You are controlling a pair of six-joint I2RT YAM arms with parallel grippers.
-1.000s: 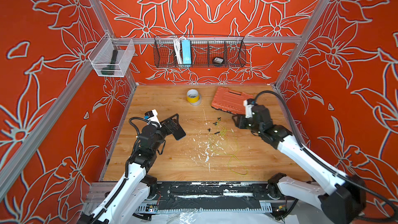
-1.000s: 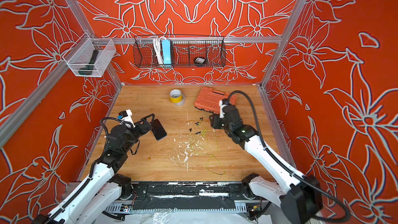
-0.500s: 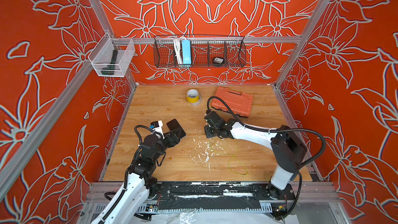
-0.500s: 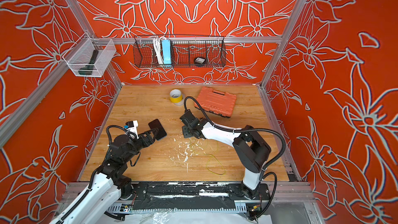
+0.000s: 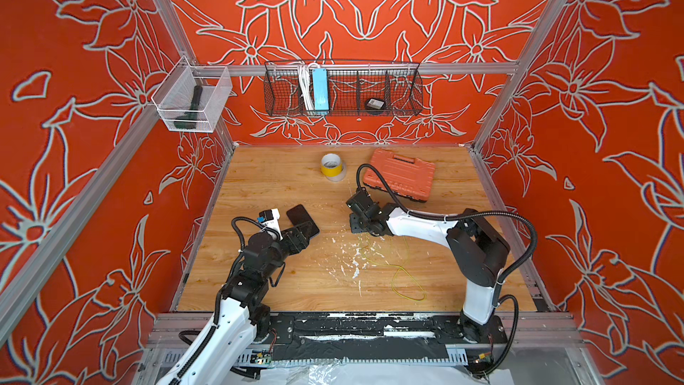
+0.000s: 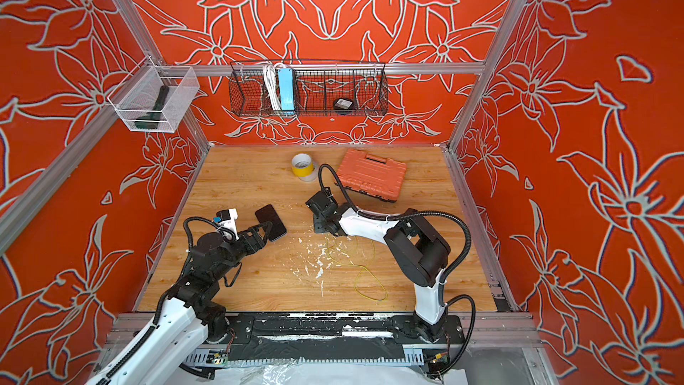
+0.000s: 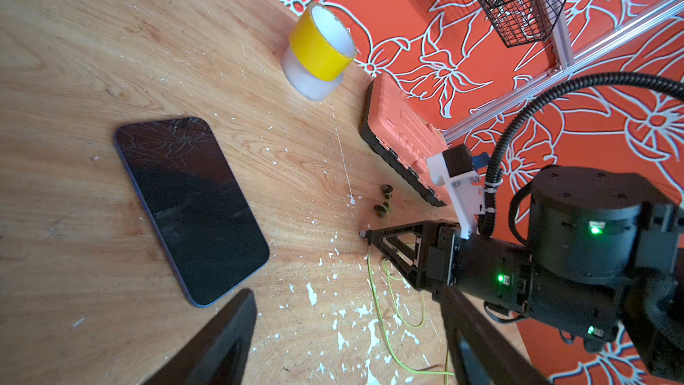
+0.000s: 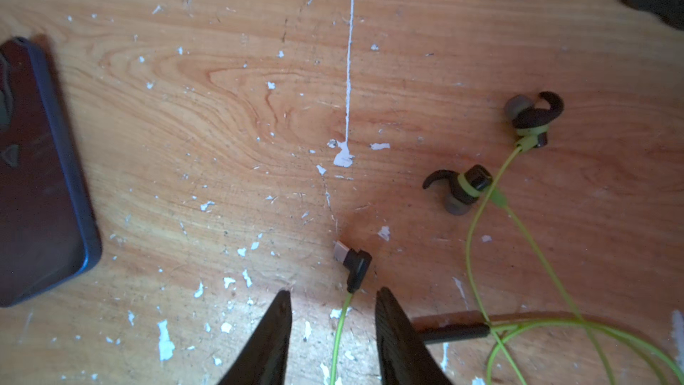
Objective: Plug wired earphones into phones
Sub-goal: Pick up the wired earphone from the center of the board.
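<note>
Right fingers (image 8: pixel 266 342) lowered, open astride earphone cable (image 8: pixel 338 329) | left fingers (image 7: pixel 222 338) wide, empty

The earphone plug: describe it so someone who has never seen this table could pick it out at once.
On the wooden table, between the phone and the two earbuds, the open right gripper straddles the yellow-green cable. The plug lies at that cable's end, just ahead of the gripper: a small black elbow-shaped piece with a silver metal tip, unlike the rounded, hooked earbuds.
</note>
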